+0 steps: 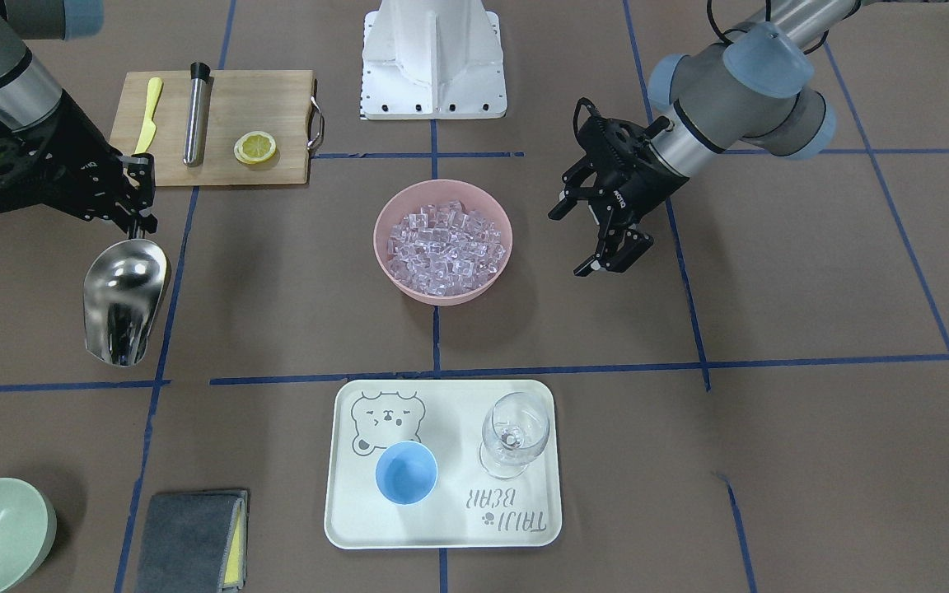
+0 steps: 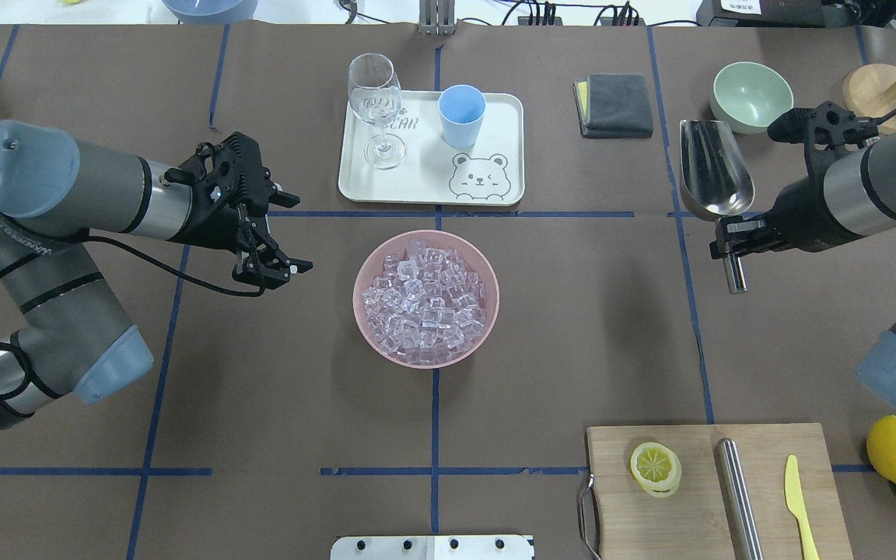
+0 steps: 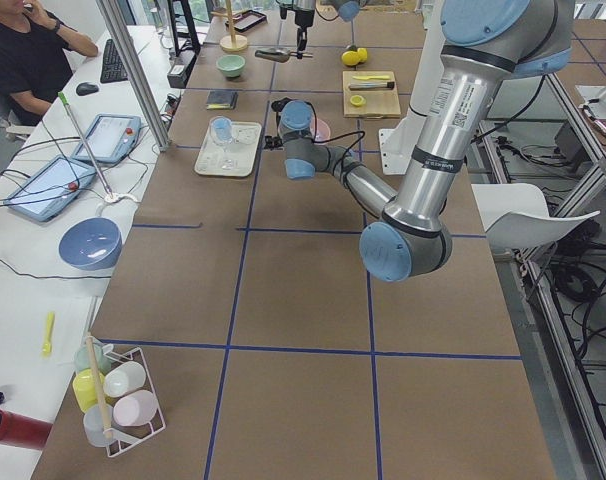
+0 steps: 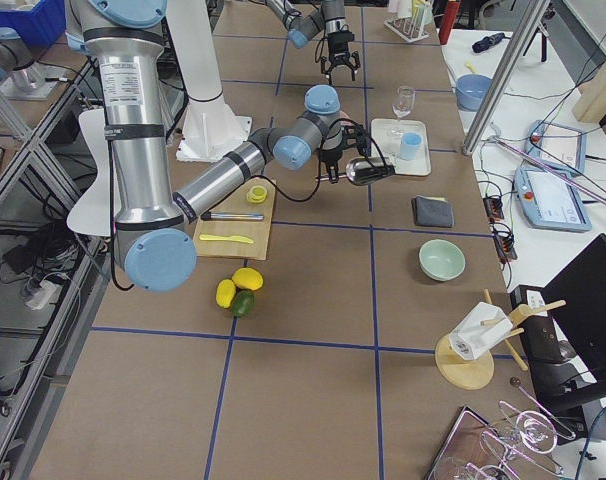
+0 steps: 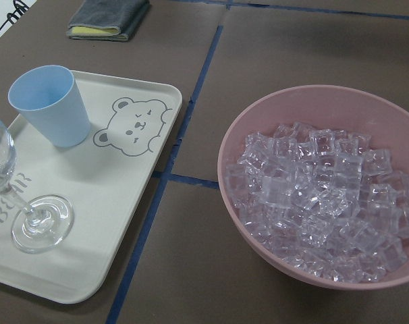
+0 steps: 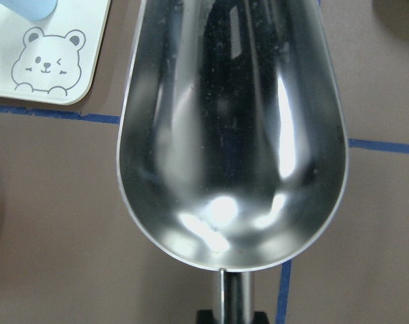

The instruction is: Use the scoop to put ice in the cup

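The ice [image 2: 425,299] fills a pink bowl [image 2: 357,299] at the table's middle, and shows close up in the left wrist view as ice [image 5: 319,196]. A light-blue cup [image 2: 461,115] stands upright and empty on the white bear tray [image 2: 417,183]. My right gripper [image 2: 730,237] is shut on the short handle of the steel scoop [image 2: 716,171], held above the table well to the right of the bowl. The scoop's trough [image 6: 231,135] is empty. Left of the bowl hovers my left gripper [image 2: 273,268], open with nothing in it.
A wine glass [image 2: 374,109] stands on the tray beside the cup. A grey cloth [image 2: 615,103] and a green bowl [image 2: 751,95] lie at the far right. A cutting board [image 2: 697,498] near the robot carries a lemon slice, a steel rod and a yellow knife.
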Action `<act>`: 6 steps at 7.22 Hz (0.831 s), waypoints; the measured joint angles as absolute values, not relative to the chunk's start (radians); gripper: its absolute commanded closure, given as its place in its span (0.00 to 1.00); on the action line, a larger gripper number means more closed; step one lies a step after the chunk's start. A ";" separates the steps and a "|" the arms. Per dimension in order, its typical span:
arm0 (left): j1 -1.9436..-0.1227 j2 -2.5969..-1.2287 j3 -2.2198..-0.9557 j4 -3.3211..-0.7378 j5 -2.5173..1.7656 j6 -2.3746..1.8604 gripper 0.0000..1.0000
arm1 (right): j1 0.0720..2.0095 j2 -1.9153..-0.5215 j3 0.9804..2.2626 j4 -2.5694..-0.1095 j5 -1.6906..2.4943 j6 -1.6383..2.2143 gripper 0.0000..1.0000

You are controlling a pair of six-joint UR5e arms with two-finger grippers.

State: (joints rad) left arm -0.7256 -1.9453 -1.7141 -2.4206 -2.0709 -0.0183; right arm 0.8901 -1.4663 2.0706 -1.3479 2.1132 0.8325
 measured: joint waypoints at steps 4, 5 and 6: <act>-0.723 -1.945 -1.705 -2.419 -2.071 -0.020 0.00 | 0.919 -1.428 2.075 -1.352 2.086 0.715 1.00; -0.717 -1.942 -1.696 -2.415 -2.073 -0.020 0.00 | 0.927 -1.428 2.082 -1.350 2.094 0.628 1.00; -0.703 -1.939 -1.685 -2.412 -2.075 -0.019 0.00 | 0.927 -1.428 2.088 -1.360 2.119 0.547 1.00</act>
